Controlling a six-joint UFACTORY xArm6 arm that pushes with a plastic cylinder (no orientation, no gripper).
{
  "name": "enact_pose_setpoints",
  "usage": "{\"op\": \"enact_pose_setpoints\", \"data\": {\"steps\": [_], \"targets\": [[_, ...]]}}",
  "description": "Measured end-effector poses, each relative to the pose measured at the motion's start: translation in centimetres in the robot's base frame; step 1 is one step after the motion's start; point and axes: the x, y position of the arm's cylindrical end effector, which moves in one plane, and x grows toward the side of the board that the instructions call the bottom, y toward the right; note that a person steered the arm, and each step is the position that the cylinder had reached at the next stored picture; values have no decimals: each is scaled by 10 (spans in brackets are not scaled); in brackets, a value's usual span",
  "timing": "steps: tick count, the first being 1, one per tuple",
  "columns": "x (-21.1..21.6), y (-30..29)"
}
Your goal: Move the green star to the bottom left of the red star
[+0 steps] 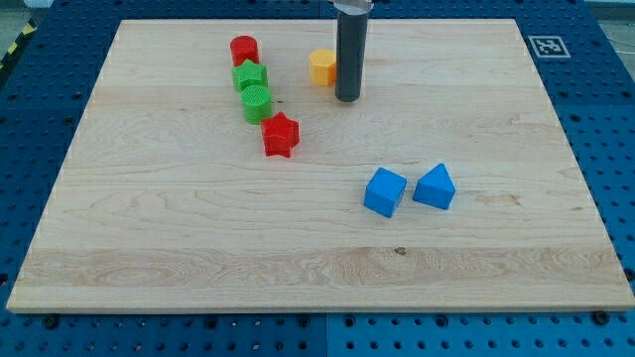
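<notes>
The green star [250,76] lies near the view's top left, just below a red cylinder [244,50] and just above a green cylinder [257,102]. The red star [281,134] lies below and to the right of the green cylinder, touching it or nearly so. My tip [347,98] stands on the board to the right of these blocks, about a hand's width right of the green star and touching none of them. A yellow block [322,66] sits just left of the rod.
A blue cube [385,191] and a blue wedge-shaped block [435,186] sit side by side right of centre. The wooden board [198,258] rests on a blue pegboard table. A marker tag [545,46] sits at the top right.
</notes>
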Motion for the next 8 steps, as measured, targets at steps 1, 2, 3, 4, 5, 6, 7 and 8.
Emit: {"op": "enact_pose_setpoints", "data": {"steps": [1,2,3,4,5,6,7,8], "targets": [[-1,-5],[3,-16],[25,-21],[21,-24],[-4,-24],[-39,-25],[-46,-32],[-46,-49]]}}
